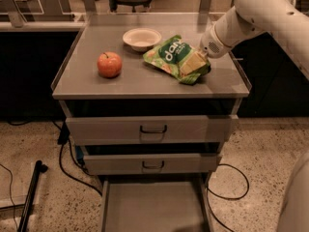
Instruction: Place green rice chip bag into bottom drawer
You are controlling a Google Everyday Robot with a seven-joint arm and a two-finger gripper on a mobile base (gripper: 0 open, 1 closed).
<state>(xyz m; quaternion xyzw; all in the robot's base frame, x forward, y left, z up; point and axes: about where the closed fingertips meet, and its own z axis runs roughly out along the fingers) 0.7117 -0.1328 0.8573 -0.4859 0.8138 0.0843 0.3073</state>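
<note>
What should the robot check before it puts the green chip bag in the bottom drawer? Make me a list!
1. Bottom drawer pulled out: ok.
2. Room in the drawer: ok, the floor that shows is bare.
3. Gripper at the green rice chip bag: ok, it is at the bag's right end.
4. Firm hold on the bag: cannot tell.
5. Apple out of the way: ok, it sits apart, to the left of the bag.
6. Bowl out of the way: cannot tell, it is close to the bag's far corner and may be touching it.
</note>
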